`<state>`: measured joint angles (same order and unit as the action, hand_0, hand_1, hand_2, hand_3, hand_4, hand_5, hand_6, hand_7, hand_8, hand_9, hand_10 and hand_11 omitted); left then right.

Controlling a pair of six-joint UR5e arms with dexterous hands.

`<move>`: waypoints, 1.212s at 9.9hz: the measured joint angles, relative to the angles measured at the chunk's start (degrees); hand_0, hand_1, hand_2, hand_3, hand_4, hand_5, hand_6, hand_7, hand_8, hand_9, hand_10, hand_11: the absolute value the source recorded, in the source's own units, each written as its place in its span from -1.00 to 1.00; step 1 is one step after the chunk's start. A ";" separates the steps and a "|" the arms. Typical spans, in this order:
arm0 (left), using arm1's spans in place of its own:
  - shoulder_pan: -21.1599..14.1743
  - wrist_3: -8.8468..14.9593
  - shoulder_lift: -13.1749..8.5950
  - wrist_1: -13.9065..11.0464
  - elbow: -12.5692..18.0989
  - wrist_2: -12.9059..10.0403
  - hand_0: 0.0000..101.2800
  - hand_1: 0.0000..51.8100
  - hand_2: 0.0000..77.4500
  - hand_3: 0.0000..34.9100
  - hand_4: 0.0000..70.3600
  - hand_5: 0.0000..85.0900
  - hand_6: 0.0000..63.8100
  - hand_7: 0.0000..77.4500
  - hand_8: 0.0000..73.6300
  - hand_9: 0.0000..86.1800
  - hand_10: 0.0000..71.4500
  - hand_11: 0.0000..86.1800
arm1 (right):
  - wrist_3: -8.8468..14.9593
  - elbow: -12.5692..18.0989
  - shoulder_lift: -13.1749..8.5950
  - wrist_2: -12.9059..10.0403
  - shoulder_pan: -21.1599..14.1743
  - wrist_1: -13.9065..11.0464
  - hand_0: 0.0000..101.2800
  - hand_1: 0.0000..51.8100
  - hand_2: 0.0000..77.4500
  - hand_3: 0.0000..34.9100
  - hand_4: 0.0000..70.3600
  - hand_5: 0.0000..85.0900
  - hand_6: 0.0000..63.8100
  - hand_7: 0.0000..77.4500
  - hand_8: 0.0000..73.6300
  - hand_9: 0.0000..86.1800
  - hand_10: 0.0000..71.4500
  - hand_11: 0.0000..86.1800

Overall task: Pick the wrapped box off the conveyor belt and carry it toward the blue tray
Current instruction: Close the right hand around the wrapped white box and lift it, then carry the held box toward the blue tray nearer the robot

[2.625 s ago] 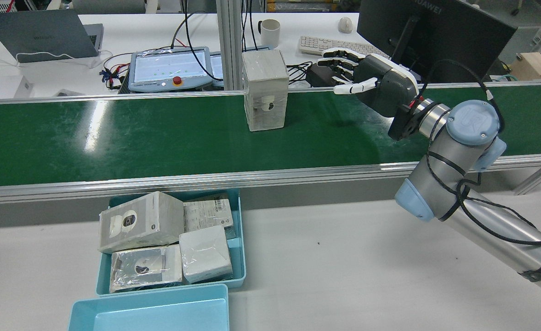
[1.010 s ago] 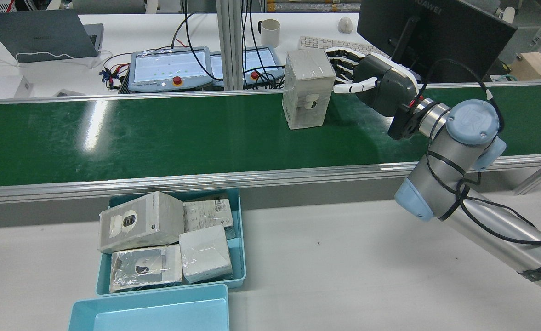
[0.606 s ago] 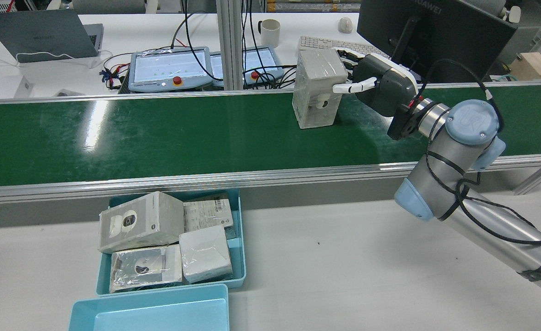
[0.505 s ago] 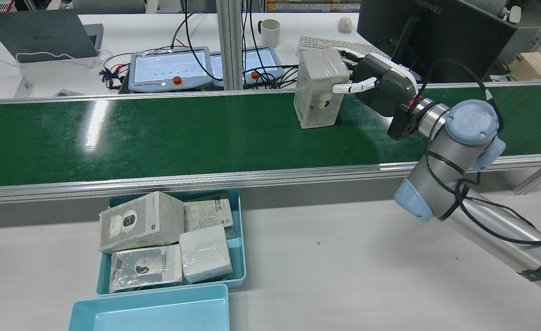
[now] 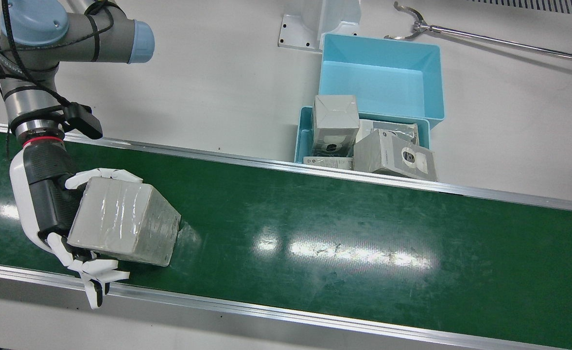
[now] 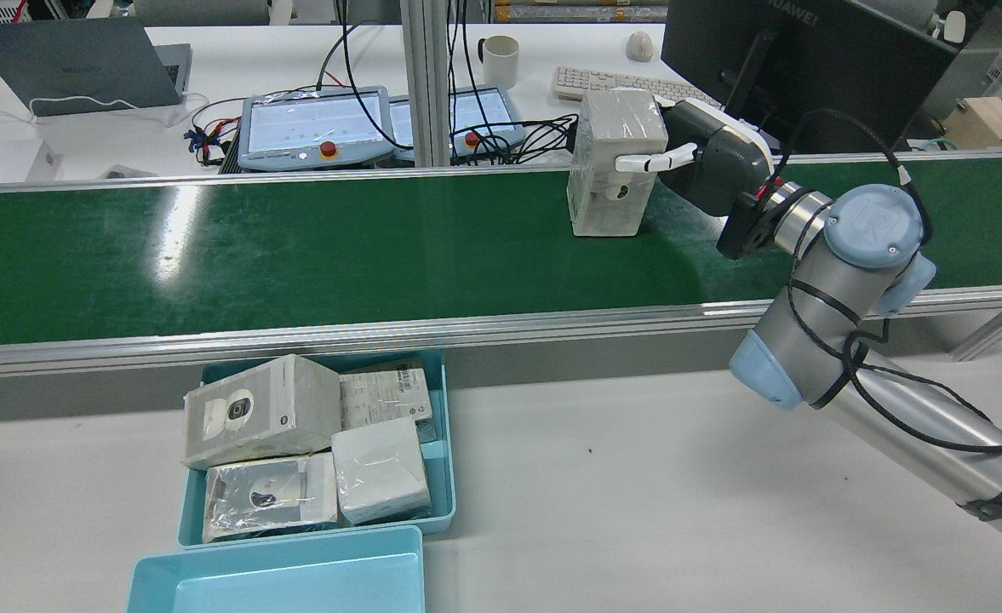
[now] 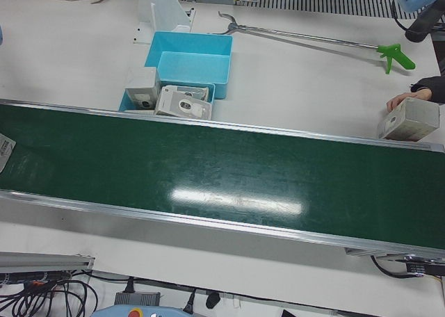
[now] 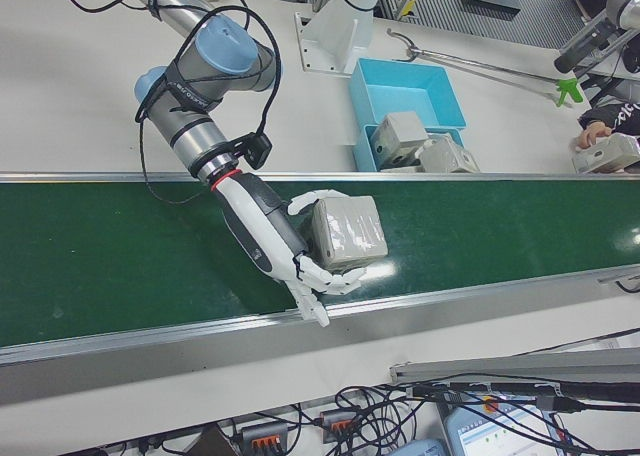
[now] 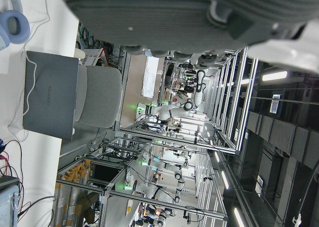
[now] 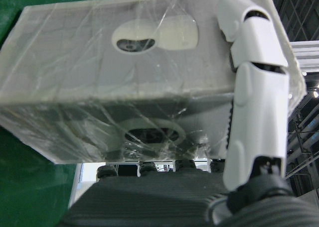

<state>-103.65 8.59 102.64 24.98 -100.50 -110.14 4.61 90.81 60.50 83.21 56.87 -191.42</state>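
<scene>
One wrapped box [image 6: 617, 162] stood upright on the green conveyor belt [image 6: 296, 247], near its far edge, and the right hand [image 6: 705, 157] was clasped around it, thumb on the near face and fingers [image 5: 94, 272] behind. Two blue trays sat beside the belt: one empty tray [image 5: 380, 80] and one tray [image 6: 445, 477] holding four wrapped boxes. The left hand was open, held well above the table.

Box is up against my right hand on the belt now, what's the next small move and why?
Probably close the fingers fully, then lift slightly. The right hand already brackets the wrapped box, fingers on both sides, palm against one end, but the box's base seems to rest on the conveyor belt. The blue tray lies beside the belt, so lifting the box off the surface comes first.
</scene>
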 joint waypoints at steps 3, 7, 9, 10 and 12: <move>0.00 0.00 0.00 0.00 0.00 0.00 -1.00 -1.00 -0.99 -1.00 -1.00 -0.97 -1.00 -1.00 -0.99 -1.00 -1.00 -1.00 | -0.18 0.12 -0.16 -0.11 0.38 -1.64 0.03 -0.49 -0.23 -0.24 -0.38 -0.15 -0.47 -0.11 -0.99 -0.43 -0.85 -0.96; 0.00 0.00 0.00 0.00 0.00 0.00 -1.00 -1.00 -0.99 -1.00 -1.00 -0.99 -1.00 -1.00 -1.00 -1.00 -0.98 -1.00 | -0.23 2.20 -0.26 -0.11 2.03 -6.07 0.05 -0.73 -0.13 -0.73 -0.19 -0.03 -0.27 0.06 -0.79 0.25 -0.08 -0.38; 0.00 0.00 0.00 0.00 0.00 0.00 -1.00 -1.00 -0.99 -1.00 -1.00 -0.97 -1.00 -0.99 -1.00 -1.00 -1.00 -1.00 | 0.02 6.92 -1.15 -0.13 2.32 -9.77 -0.02 -0.73 -0.13 -0.82 -0.18 0.00 -0.20 0.15 -0.42 0.49 0.11 -0.28; 0.00 0.00 0.00 0.00 0.00 0.00 -1.00 -1.00 -0.99 -1.00 -1.00 -0.97 -1.00 -1.00 -1.00 -1.00 -1.00 -1.00 | 0.28 9.62 -2.47 -0.44 1.70 -12.26 -0.02 -0.73 -0.13 -0.82 -0.18 0.00 -0.20 0.15 -0.42 0.49 0.11 -0.28; 0.00 0.00 0.00 0.00 0.00 0.00 -1.00 -1.00 -0.99 -1.00 -1.00 -0.97 -1.00 -1.00 -0.99 -1.00 -1.00 -1.00 | 1.50 14.87 -4.88 -4.60 -3.48 -17.09 -0.05 -0.96 -0.08 -0.84 -0.16 0.12 -0.04 0.38 0.01 0.58 0.44 -0.09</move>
<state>-103.65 8.59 102.64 24.98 -100.51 -110.14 6.11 105.68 55.62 78.61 53.39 -208.52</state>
